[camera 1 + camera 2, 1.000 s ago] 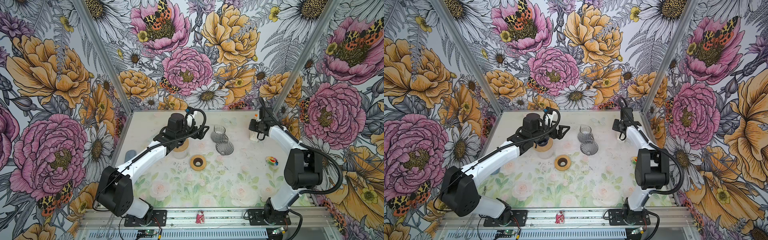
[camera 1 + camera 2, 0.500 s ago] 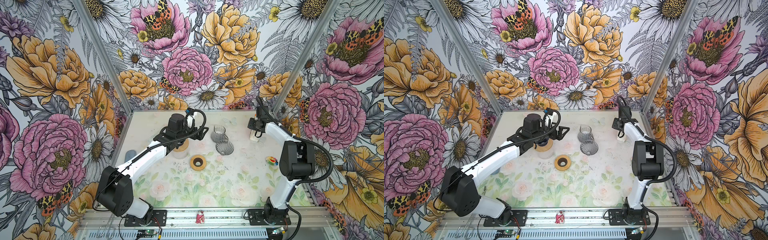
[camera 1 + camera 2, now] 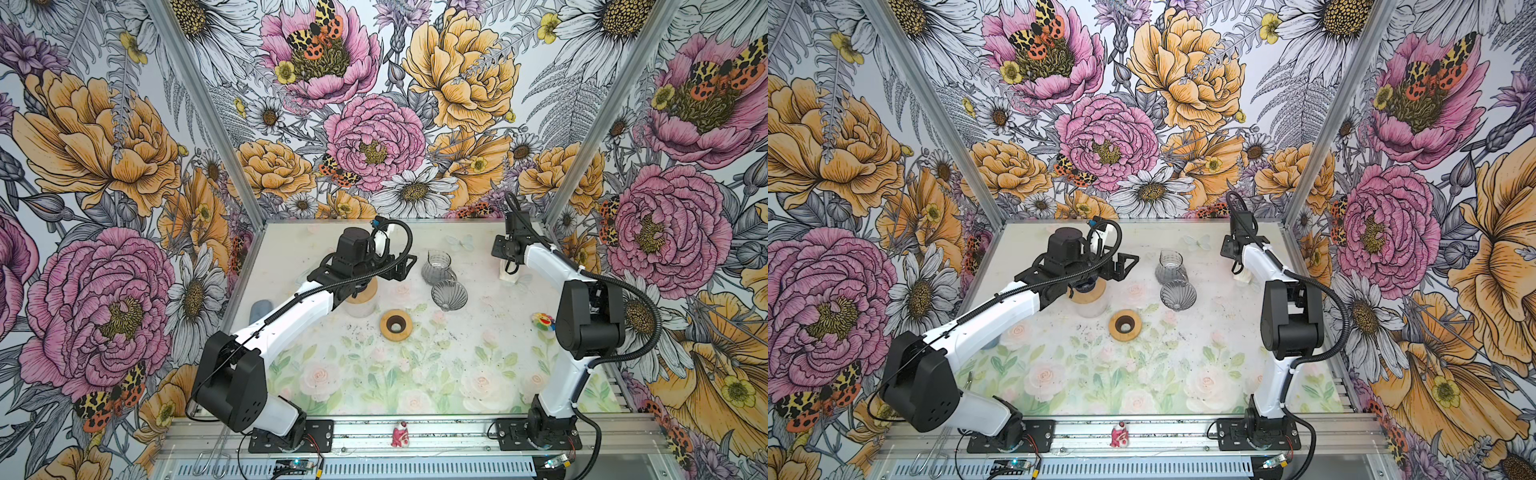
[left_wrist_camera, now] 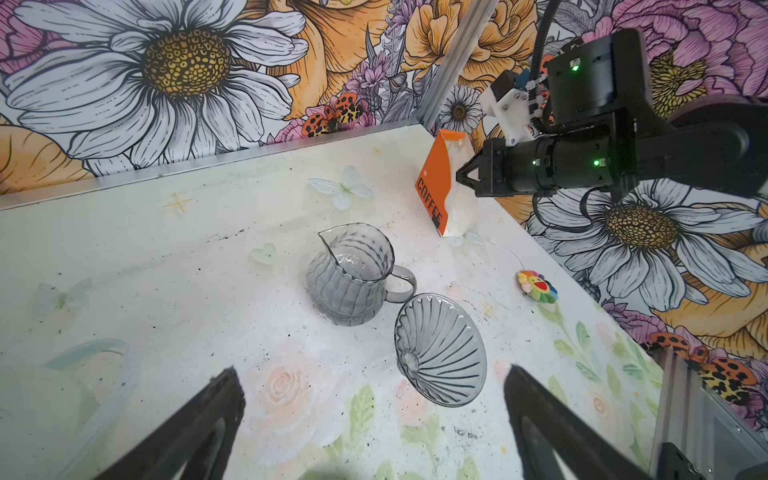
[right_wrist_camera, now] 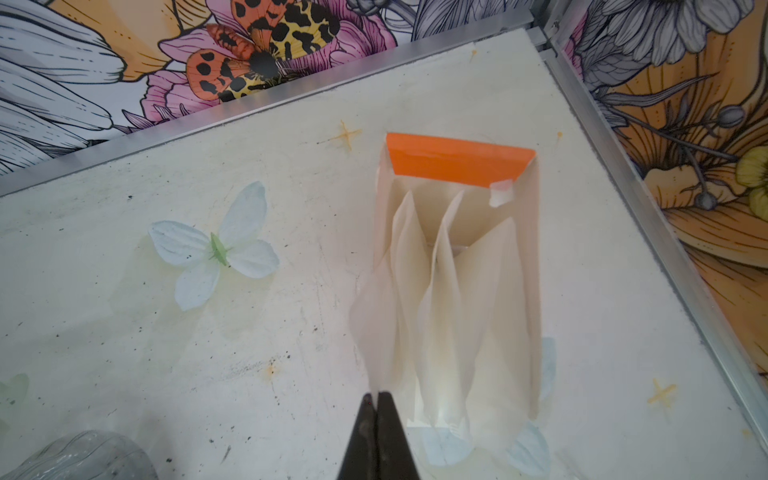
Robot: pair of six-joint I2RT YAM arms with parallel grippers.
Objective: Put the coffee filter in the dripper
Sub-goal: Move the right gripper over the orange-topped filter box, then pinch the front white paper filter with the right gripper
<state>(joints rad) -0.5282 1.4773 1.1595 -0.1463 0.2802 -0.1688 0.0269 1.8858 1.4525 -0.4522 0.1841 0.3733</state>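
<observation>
The right claw (image 5: 377, 395), slightly apart a second ago, has now pinched shut on the edge of a thin cream paper coffee filter (image 5: 374, 316). This is the outermost sheet standing in an orange-and-white cardboard box (image 5: 457, 162). The filter looks gripped but is not yet drawn out. The ribbed grey glass dripper (image 4: 440, 349) sits empty, well apart from the box, with a grey glass pitcher (image 4: 349, 274) just beside it. The left claw (image 4: 372, 374) hangs wide apart near the dripper. The pale, flower-printed table (image 3: 415, 374) is speckled with grit and enclosed by bold floral walls (image 3: 374, 124).

Table (image 3: 478, 332) with pitcher (image 3: 437, 268), dripper (image 3: 449, 294), filter box (image 4: 440, 187)
</observation>
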